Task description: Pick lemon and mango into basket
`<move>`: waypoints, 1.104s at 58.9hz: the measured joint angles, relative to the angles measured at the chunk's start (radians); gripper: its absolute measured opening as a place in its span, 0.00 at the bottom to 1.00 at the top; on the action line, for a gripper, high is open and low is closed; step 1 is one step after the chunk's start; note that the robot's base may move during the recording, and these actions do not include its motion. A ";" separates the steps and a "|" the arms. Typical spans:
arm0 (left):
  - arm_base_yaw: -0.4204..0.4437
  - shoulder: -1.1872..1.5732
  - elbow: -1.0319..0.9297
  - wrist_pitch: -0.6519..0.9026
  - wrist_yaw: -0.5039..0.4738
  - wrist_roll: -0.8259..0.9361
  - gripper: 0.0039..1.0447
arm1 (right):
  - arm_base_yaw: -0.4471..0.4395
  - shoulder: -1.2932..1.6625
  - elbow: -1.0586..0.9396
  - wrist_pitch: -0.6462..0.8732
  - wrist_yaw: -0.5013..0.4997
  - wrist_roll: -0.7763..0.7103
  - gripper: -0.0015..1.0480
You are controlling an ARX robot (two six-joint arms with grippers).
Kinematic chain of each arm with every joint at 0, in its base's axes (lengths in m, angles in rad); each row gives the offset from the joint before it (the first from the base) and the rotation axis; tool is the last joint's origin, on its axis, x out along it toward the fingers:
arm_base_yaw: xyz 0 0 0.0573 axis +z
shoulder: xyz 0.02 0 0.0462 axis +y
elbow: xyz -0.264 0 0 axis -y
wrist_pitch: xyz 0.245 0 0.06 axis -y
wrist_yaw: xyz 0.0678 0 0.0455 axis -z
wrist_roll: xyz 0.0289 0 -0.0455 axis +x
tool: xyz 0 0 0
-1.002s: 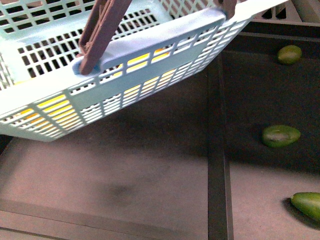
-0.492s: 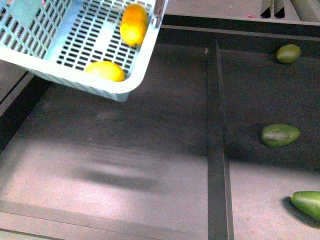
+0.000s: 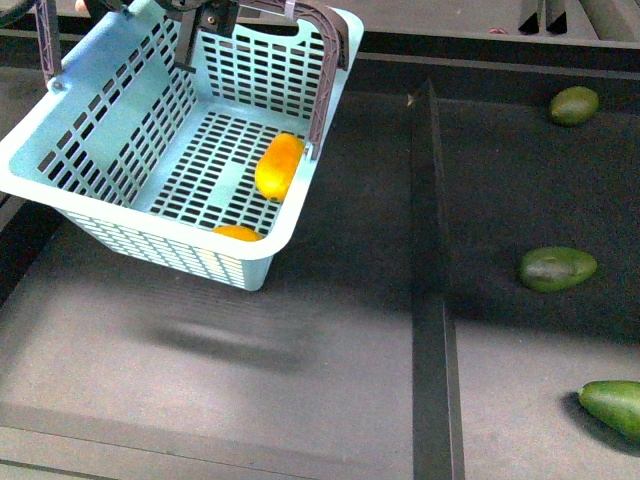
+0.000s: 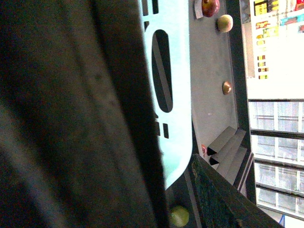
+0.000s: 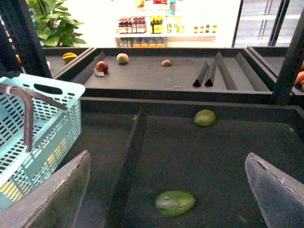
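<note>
The light turquoise basket [image 3: 120, 140] hangs tilted at the upper left of the front view, over the dark shelf. My left gripper [image 3: 207, 14] is shut on the basket's brown handle [image 3: 326, 70] at the frame's top edge. The yellow-orange mango [image 3: 279, 165] lies on the basket's slotted floor. The lemon [image 3: 237, 233] sits in the low near corner, half hidden by the wall. The left wrist view is mostly a dark blur beside the basket's wall [image 4: 168, 71]. My right gripper [image 5: 167, 159] is open and holds nothing, with the basket [image 5: 52, 118] off to one side.
A raised divider [image 3: 430, 250] splits the shelf. Three green avocados [image 3: 557, 268] [image 3: 574, 105] [image 3: 612, 405] lie in the right bay; two show in the right wrist view [image 5: 175, 203] [image 5: 204, 118]. A back shelf [image 5: 156, 71] holds other fruit.
The basket has swung away from the camera to the upper left and still hangs tilted. The mango and lemon have shifted toward its low near side.
</note>
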 joint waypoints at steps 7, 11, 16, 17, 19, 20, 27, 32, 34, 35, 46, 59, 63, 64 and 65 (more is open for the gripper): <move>0.014 -0.018 -0.023 -0.023 0.004 -0.027 0.27 | 0.000 0.000 0.000 0.000 0.000 0.000 0.92; 0.019 -0.029 -0.039 -0.026 0.005 -0.039 0.27 | 0.000 0.000 0.000 0.000 0.000 0.000 0.92; 0.019 -0.040 -0.051 -0.033 0.012 -0.040 0.27 | 0.000 0.000 0.000 0.000 0.000 0.000 0.92; 0.019 -0.042 -0.052 -0.037 0.016 -0.038 0.27 | 0.000 0.000 0.000 0.000 0.000 0.000 0.92; 0.019 -0.043 -0.053 -0.040 0.023 -0.033 0.27 | 0.000 0.000 0.000 0.000 0.000 0.000 0.92; 0.019 -0.044 -0.053 -0.042 0.027 -0.031 0.27 | 0.000 0.000 0.000 0.000 0.000 0.000 0.92; 0.014 -0.048 -0.055 -0.046 0.032 -0.017 0.27 | 0.000 0.000 0.000 0.000 0.000 0.000 0.92; 0.009 -0.049 -0.045 -0.073 0.036 -0.006 0.27 | 0.000 0.000 0.000 0.000 0.000 0.000 0.92; 0.006 -0.049 -0.029 -0.108 0.039 0.006 0.27 | 0.000 0.000 0.000 0.000 0.000 0.000 0.92; 0.005 -0.049 -0.024 -0.117 0.040 0.006 0.27 | 0.000 0.000 0.000 0.000 0.000 0.000 0.92; -0.008 -0.047 0.015 -0.275 0.040 0.030 0.27 | 0.000 0.000 0.000 0.000 0.000 0.000 0.92; -0.003 -0.059 -0.013 -0.307 0.035 -0.042 0.27 | 0.000 0.000 0.000 0.000 0.000 0.000 0.92; 0.000 -0.063 -0.024 -0.321 0.035 -0.055 0.27 | 0.000 0.000 0.000 0.000 0.000 0.000 0.92; 0.000 -0.064 -0.027 -0.323 0.034 -0.056 0.27 | 0.000 0.000 0.000 0.000 0.000 0.000 0.92; 0.001 -0.064 -0.028 -0.324 0.035 -0.058 0.27 | 0.000 0.000 0.000 0.000 0.000 0.000 0.92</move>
